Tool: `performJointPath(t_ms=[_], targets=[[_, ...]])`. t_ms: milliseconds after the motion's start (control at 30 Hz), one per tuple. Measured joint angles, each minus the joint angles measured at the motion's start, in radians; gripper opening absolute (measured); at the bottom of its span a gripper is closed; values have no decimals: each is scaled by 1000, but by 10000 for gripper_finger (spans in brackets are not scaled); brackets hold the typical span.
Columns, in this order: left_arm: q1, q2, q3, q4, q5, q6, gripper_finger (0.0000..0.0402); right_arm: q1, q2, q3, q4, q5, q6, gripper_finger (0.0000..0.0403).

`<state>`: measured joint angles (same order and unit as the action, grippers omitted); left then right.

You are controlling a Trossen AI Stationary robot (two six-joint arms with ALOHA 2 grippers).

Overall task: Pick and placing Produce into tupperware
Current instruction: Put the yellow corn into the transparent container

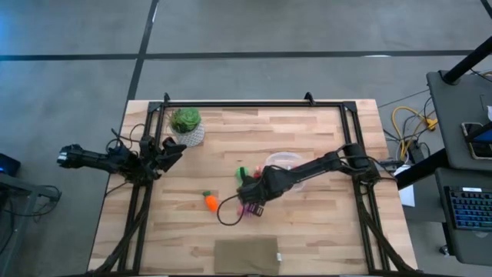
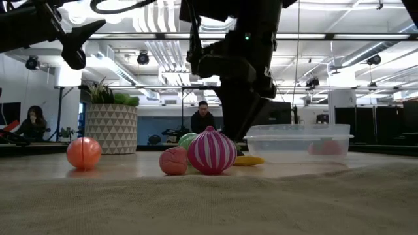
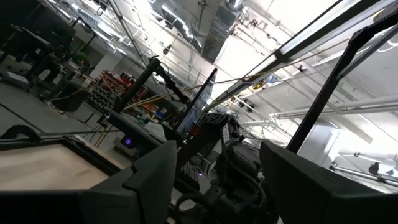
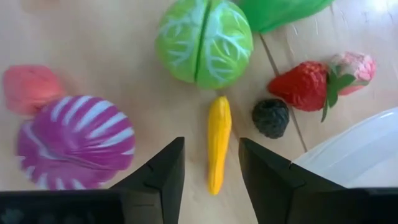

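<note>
My right gripper (image 4: 211,142) is open and hangs over the produce near the table's middle (image 1: 247,196). Its fingers stand on either side of the yellow piece (image 4: 217,140), which lies flat on the wood, and do not touch it. Around it lie a green cabbage ball (image 4: 205,40), a magenta striped bunch (image 4: 74,140), a red piece (image 4: 28,87), a strawberry (image 4: 301,84) and a dark berry (image 4: 270,118). The orange carrot (image 1: 209,201) lies apart, toward the left. The clear tupperware (image 1: 283,163) stands just right of the pile. My left gripper (image 1: 171,148) waits open by the plant pot.
A leafy plant in a white patterned pot (image 1: 187,127) stands near the far left corner. A tan cloth (image 1: 246,254) lies at the near edge. A black frame rail (image 1: 254,105) runs along the table's far edge. People sit in the room beyond (image 2: 204,117).
</note>
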<state>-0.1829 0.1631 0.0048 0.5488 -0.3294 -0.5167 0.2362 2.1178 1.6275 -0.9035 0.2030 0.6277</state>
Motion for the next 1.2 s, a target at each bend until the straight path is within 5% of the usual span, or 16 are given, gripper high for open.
performJointPath(t_ms=[1200], targets=[[0, 0, 0, -8, -36, 0, 219, -39, 27, -45, 69, -55, 0, 133]])
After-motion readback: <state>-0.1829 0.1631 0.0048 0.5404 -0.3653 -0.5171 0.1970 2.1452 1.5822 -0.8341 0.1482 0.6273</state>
